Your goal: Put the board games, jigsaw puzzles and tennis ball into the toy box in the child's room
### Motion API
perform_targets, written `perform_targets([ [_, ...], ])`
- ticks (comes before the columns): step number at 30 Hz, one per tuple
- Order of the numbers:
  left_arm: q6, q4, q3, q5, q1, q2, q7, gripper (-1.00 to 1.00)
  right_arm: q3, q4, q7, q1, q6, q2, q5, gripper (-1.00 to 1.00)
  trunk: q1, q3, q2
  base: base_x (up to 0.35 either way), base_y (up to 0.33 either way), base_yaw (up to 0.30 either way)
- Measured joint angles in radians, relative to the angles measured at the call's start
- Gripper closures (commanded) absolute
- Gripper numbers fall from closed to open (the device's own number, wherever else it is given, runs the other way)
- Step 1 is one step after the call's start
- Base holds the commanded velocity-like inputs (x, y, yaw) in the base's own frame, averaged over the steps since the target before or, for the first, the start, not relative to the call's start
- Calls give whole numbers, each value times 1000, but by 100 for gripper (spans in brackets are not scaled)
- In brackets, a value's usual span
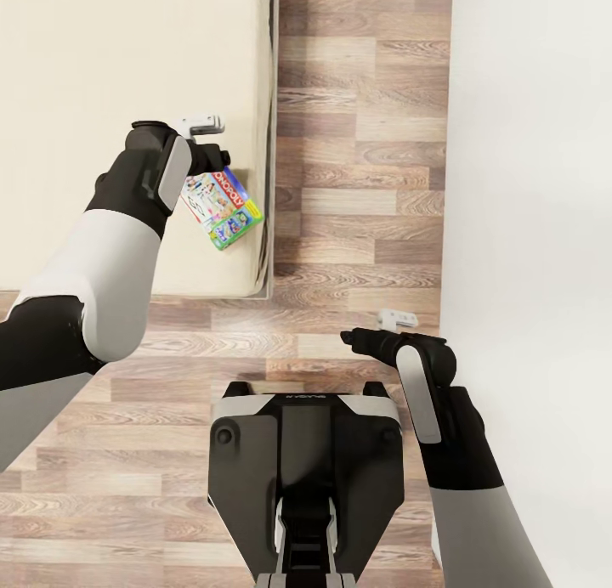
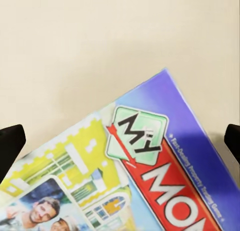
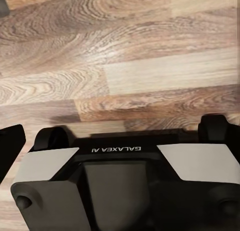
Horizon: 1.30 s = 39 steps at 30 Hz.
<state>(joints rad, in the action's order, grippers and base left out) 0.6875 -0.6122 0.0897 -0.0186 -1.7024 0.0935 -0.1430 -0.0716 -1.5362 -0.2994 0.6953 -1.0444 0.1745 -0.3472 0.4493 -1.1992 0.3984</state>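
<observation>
Beige mattress of the bed (image 1: 127, 78) occupies the head view from about 9 to 12 o'clock, its grey edge running down beside the wood-plank floor (image 1: 357, 146). One board game (image 1: 223, 208), a printed box with a red banner, blue border and green corner, lies flat on the mattress near that edge, turned at an angle to it. My left gripper (image 1: 206, 157) hangs over the box's end toward 11 o'clock; in the left wrist view its two dark fingertips (image 2: 11, 143) stand spread wide, one at each side of the frame, with the board game (image 2: 150, 176) below and between them, and I cannot tell whether they touch it. My right gripper (image 1: 361, 339) is held over the floor at about 4 o'clock, just ahead of the robot's base (image 1: 306, 452), close to the white wall (image 1: 527, 189). From the right wrist view, which looks down on the base (image 3: 125, 186) and the planks (image 3: 115, 56), I can tell that that gripper is spread.
</observation>
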Motion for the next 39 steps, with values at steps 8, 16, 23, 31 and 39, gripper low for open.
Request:
perform_targets([
  [8, 0, 0, -1, 0, 0, 0, 0, -100, -1, 0, 0, 1, 0, 0, 0, -100, 0, 0, 0, -76, -17, 0],
  [16, 0, 0, -1, 0, 0, -1, 0, -100, 0, 0, 0, 1, 0, 0, 0, -100, 0, 0, 0, -98, -1, 0],
  [23, 0, 0, -1, 0, 0, -1, 0, -100, 0, 0, 0, 1, 0, 0, 0, -100, 0, 0, 0, -129, 0, 0],
  [31, 0, 0, 0, 0, 0, -3, 0, -100, -1, 0, 0, 1, 0, 0, 0, -100, 0, 0, 0, -91, 0, 0],
  [39, 0, 0, -1, 0, 0, -3, 0, -100, -1, 0, 0, 0, 0, 0, 0, -100, 0, 0, 0, -159, -17, 0],
])
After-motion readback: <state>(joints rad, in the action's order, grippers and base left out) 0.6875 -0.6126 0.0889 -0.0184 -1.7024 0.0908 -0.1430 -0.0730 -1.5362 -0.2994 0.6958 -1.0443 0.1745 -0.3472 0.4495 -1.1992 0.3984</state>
